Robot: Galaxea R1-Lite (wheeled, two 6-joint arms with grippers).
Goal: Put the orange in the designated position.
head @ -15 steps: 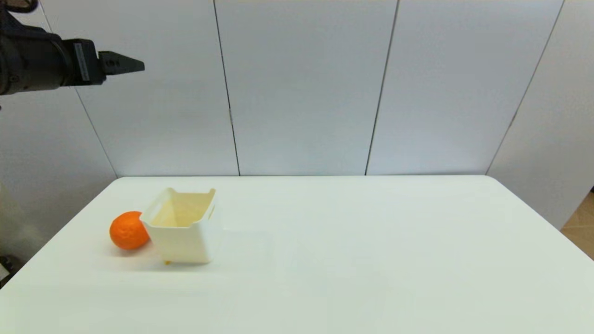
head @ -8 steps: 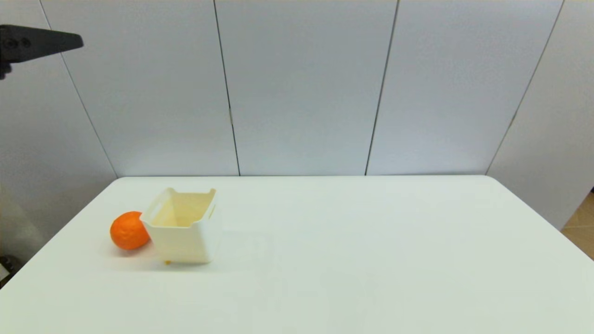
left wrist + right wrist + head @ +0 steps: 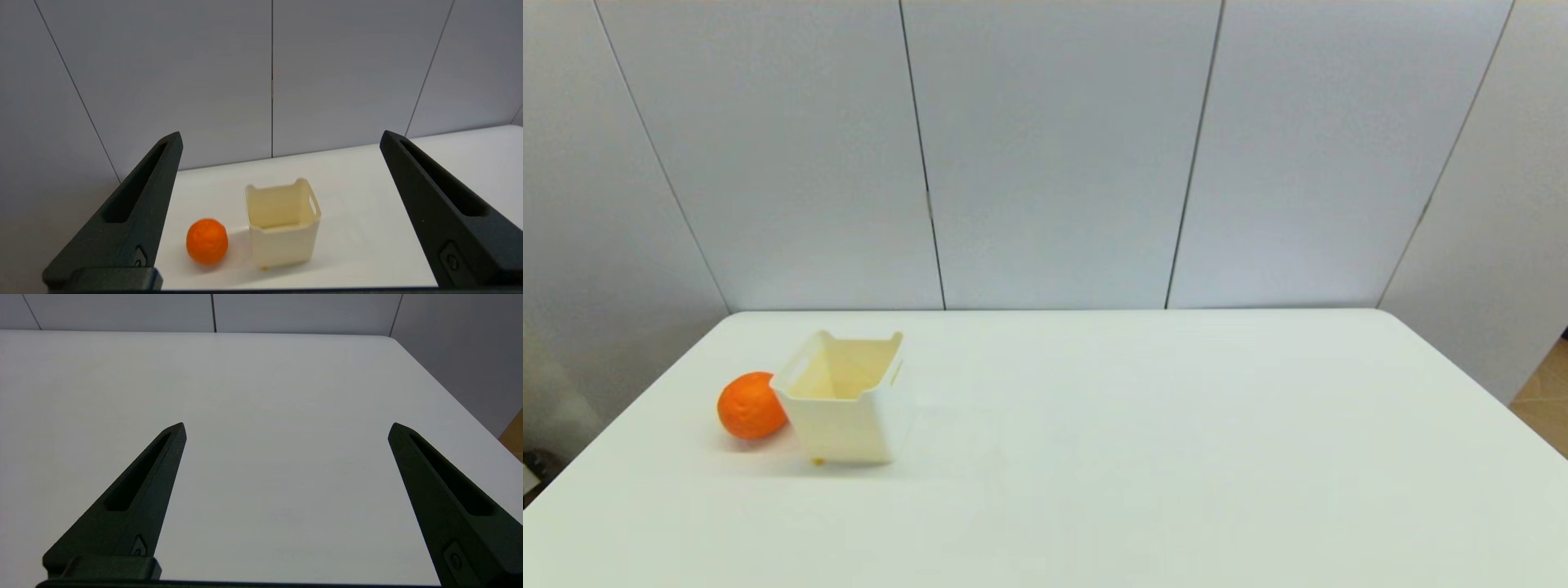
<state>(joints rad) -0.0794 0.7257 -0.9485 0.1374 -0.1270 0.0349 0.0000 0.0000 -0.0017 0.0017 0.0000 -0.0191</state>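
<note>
The orange (image 3: 749, 407) rests on the white table (image 3: 1135, 457) at the left, just to the left of a cream plastic bin (image 3: 846, 400). The bin stands upright and looks empty. In the left wrist view the orange (image 3: 207, 241) and the bin (image 3: 282, 222) lie well ahead of my left gripper (image 3: 280, 141), which is open, raised and holds nothing. My right gripper (image 3: 286, 428) is open over bare table and holds nothing. Neither gripper shows in the head view.
Grey wall panels (image 3: 1054, 155) stand behind the table's far edge. The table's right edge (image 3: 1478, 392) drops off to a wooden floor. A small orange speck (image 3: 818, 462) lies at the bin's front foot.
The left gripper has drawn back and to the left, out of the head view. The orange and the bin have stayed put.
</note>
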